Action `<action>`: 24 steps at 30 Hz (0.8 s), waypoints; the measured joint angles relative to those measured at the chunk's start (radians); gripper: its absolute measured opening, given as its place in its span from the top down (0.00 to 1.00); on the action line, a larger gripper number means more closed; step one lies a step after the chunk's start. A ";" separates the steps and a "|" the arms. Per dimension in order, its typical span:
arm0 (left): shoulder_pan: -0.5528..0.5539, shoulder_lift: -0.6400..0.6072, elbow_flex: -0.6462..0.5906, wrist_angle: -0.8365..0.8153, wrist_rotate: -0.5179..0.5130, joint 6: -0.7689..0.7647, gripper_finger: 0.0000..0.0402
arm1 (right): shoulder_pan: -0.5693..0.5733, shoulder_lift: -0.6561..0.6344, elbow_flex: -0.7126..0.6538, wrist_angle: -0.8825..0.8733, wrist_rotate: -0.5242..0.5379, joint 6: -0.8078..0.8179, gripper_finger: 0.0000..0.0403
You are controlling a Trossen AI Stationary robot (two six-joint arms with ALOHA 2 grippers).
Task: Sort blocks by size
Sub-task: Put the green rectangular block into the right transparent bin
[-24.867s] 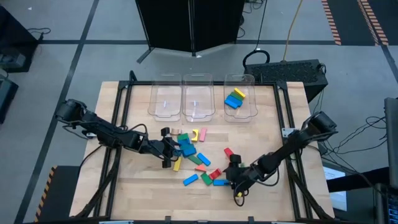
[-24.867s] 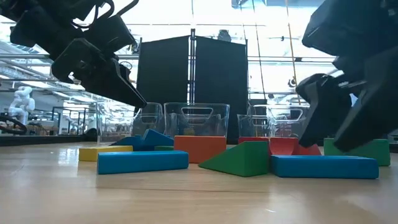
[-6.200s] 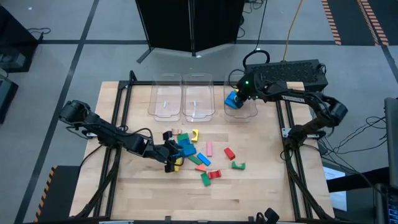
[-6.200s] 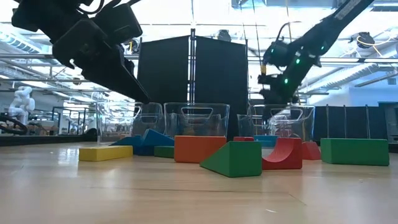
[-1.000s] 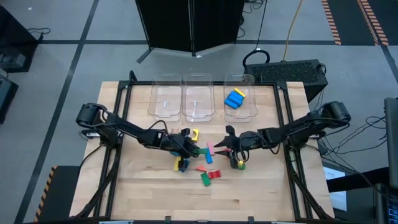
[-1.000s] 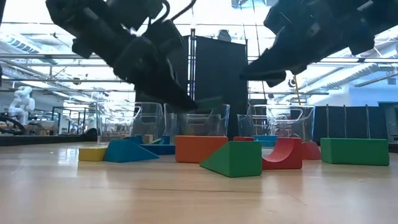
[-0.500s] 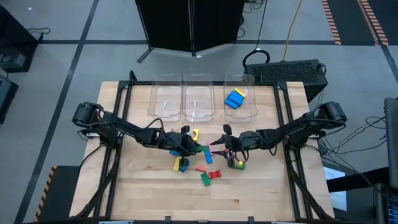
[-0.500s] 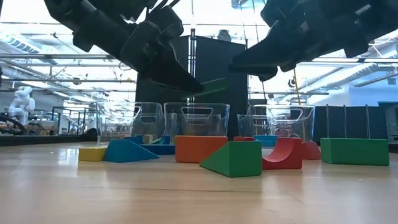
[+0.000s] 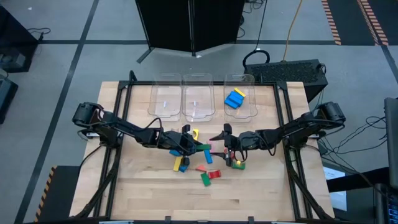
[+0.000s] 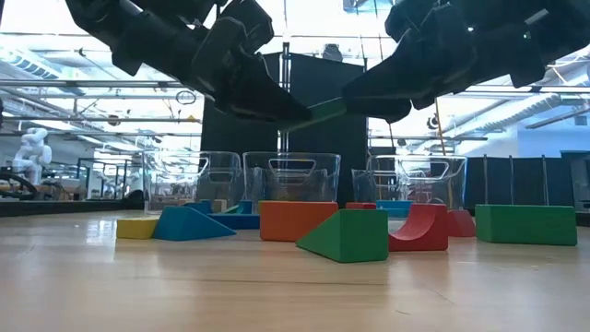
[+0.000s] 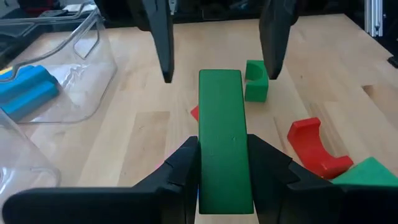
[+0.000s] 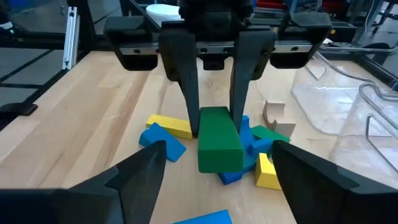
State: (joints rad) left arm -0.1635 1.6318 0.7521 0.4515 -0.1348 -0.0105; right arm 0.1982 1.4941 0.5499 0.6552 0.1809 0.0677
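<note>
High view, reading left to right: got the left end effector [image 9: 188, 145] clamped tight on a long green block [image 9: 203, 149], holding it up off the surface [image 9: 143, 186] above the loose pile of blocks [image 9: 186, 160]. Further right, got the right end effector [image 9: 217, 145] spread wide, straddling the far end of that same block without pinching it yet, going by both wrist views. Looks like a mid-air handoff, maybe headed for the right bin [image 9: 250, 111], already holding blue and yellow pieces. Can't tell for sure about any contact between those spread fingers and the block.

Plenty to go wrong from here. Could drop the block straight into the pile and scatter it by letting go on the left before closing on the right. Could twist it out of both grips by closing off-centre on just the tip. Could end in a tug of war by pulling away with both sides clamped.

Compared with half a second back: about the same height for the block, but no more gap in the low view, with the right fingers now up around the green tip. A full second back, had the block lower, right down by the pile.
</note>
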 joint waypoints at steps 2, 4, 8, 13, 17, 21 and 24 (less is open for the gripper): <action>0.000 0.000 0.000 0.009 -0.001 0.000 0.75 | 0.000 0.001 0.000 -0.001 0.000 0.001 0.33; 0.000 0.000 0.001 0.016 -0.001 0.000 0.75 | 0.000 0.007 0.000 0.004 0.004 0.002 0.35; 0.001 0.000 0.002 0.024 -0.001 0.000 0.75 | -0.002 0.009 0.000 0.025 0.005 0.000 0.39; 0.001 0.000 0.002 0.044 -0.002 0.001 0.75 | -0.015 0.009 0.000 0.031 0.004 0.000 0.45; 0.001 0.000 0.002 0.052 -0.002 0.017 0.75 | -0.021 0.009 0.000 0.031 0.002 0.000 0.50; 0.001 0.000 0.002 0.057 -0.004 0.018 0.75 | -0.021 0.009 0.000 0.033 0.000 -0.001 0.56; 0.001 0.000 0.002 0.057 -0.005 0.017 0.75 | -0.021 0.009 0.000 0.033 -0.002 -0.002 0.63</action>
State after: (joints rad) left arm -0.1623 1.6318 0.7536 0.5087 -0.1400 0.0069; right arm 0.1776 1.5036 0.5499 0.6880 0.1792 0.0654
